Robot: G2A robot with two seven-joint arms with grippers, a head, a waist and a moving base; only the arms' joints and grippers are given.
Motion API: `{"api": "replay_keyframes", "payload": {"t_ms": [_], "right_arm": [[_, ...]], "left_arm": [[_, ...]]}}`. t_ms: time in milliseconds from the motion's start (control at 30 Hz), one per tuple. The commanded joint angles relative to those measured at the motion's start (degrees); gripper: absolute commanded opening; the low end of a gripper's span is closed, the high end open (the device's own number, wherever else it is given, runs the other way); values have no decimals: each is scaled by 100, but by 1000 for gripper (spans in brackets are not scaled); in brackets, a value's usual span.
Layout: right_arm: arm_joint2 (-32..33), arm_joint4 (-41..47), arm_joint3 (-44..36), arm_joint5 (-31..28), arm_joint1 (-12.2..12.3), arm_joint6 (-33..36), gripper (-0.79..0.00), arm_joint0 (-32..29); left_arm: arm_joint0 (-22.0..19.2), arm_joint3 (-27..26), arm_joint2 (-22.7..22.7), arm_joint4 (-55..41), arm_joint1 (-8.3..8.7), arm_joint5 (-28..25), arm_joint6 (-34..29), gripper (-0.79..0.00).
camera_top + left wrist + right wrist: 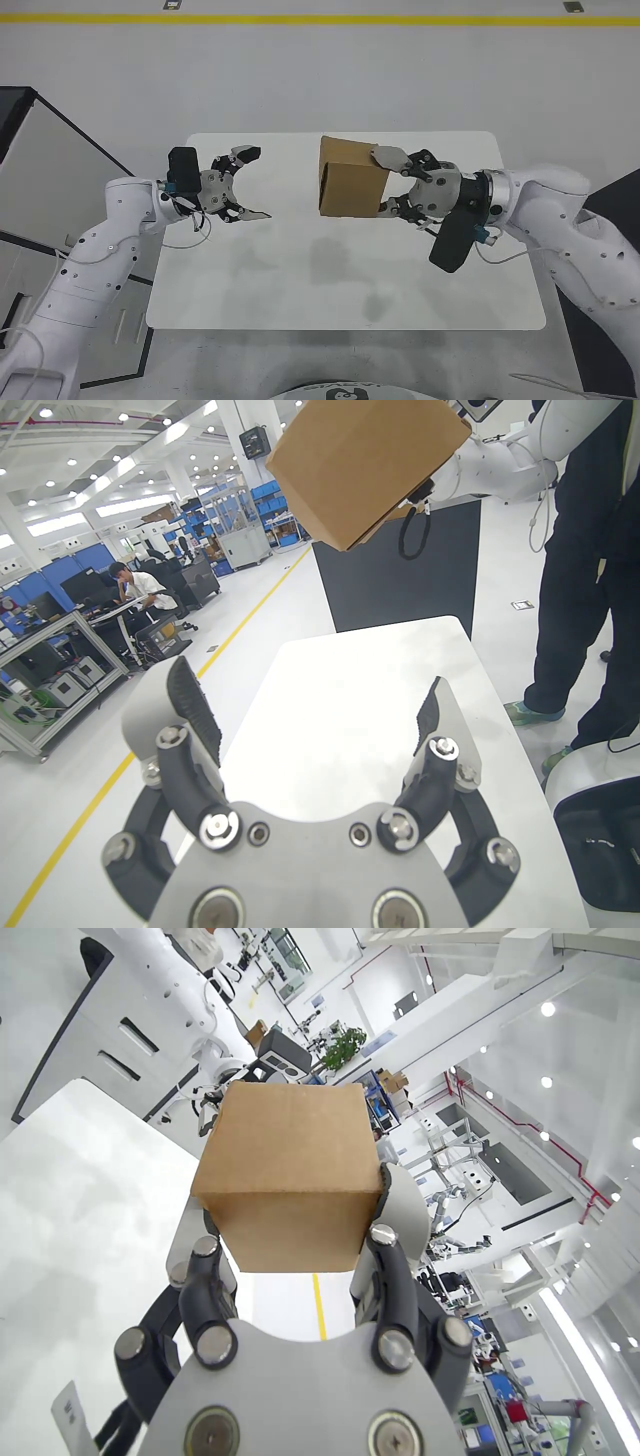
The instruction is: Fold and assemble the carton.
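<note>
Brown corrugated cardboard carton (350, 178), roughly cube-shaped, is held in the air above the white rounded-corner tabletop (300, 290), over its far half and a bit toward the right edge. It does not touch the tabletop; in the left wrist view the carton (365, 465) sits well above the surface (360, 650).

Right claw (383, 183) is clamped on the carton from the right side, one finger on the far face and one on the near face. Right wrist view: fingers hug both sides of the carton (287, 1168), claw (292, 1198) closed only as far as the box width. Visible faces look folded shut. One lower edge in the left wrist view may have a flap slightly ajar, but it is hard to tell.

Left claw (255, 184) is empty with fingers spread wide, above the left part of the tabletop, well apart from the carton and pointing toward it. Same in its own view, left claw (307, 685).

Judgement: the box is mostly formed. The right arm likely holds it aloft so its free side faces the left claw. The wide left opening suits taking a face or pressing a flap. Risk: the box could twist in a two-point grip when pushed.
</note>
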Motion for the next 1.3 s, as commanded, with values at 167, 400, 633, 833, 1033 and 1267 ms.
{"api": "replay_keyframes", "payload": {"t_ms": [167, 400, 633, 833, 1033, 1267], "right_arm": [[212, -726, -274, 605, 3, 182, -785, -35], [582, -1339, -540, 1204, 23, 182, -785, -256], [650, -2076, -919, 1402, 9, 348, -785, -280], [631, -2135, -987, 1452, -3, 401, -785, -268], [641, -2123, -1030, 1518, -13, 440, -785, -303], [808, -3114, -1231, 1867, -3, 352, -785, -373]], "left_arm": [[0, 0, 0, 0, 0, 0, 0, 0], [0, 0, 0, 0, 0, 0, 0, 0], [0, 0, 0, 0, 0, 0, 0, 0], [0, 0, 0, 0, 0, 0, 0, 0], [0, 0, 0, 0, 0, 0, 0, 0], [0, 0, 0, 0, 0, 0, 0, 0]]}}
